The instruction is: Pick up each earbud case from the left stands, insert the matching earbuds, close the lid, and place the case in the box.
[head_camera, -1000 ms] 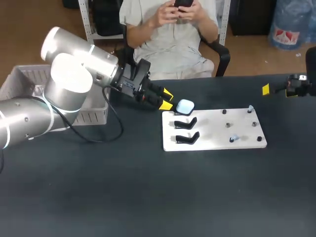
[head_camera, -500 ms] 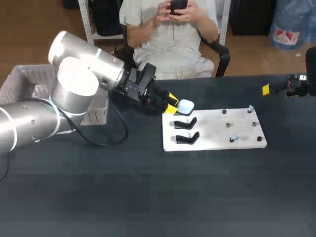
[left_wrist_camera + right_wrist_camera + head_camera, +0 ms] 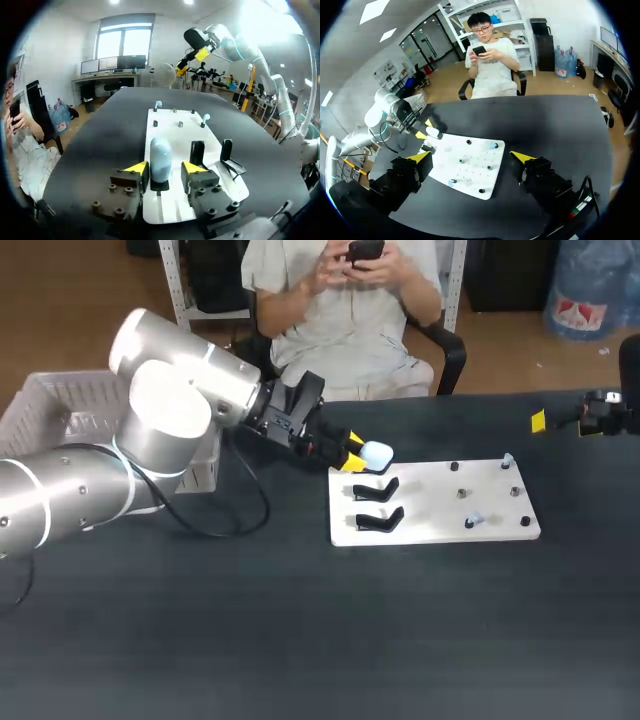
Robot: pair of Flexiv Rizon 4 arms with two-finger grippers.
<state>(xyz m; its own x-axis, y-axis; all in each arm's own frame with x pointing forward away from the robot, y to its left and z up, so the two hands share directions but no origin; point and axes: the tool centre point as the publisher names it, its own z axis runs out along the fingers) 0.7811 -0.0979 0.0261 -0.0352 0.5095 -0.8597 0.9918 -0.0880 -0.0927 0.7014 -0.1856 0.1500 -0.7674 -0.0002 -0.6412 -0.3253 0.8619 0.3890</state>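
Left rear of bench [image 3: 300, 640]: slatted plastic box [image 3: 60, 400] at the edge, well apart from the board. Judged the drop-off point; open top, reachable by swinging the left arm [image 3: 170, 420] back.

Left arm: reaching from the left past the box, across to the near corner of the white board [image 3: 430, 502].

Left jaws: partly closed, one yellow tip on each side of the earbud case [image 3: 160, 159], level with its lower half. One tip close against the case, the other too; already pinching. Judged a side grip, already closed.

Earbud case [image 3: 376, 453]: pale blue, lid shut, upright on the rearmost stand at the board's left rear corner. Propped that way to leave both flanks free for the jaws.

Just beside it: two black stands [image 3: 376, 490] [image 3: 380, 521], both bare. Nearer one close to the jaw on that side; a straight lift judged safer than a sideways pull.

Right half of board: several dark pegs and two small pale pieces [image 3: 474, 521] [image 3: 507, 459], judged the earbuds, kept well apart from the stands.

Open bench on all sides of the board; wide bare stretch toward the robot for handling.

Right jaws: spread wide, holding nothing, hanging at the far right rear edge, well clear of the board.
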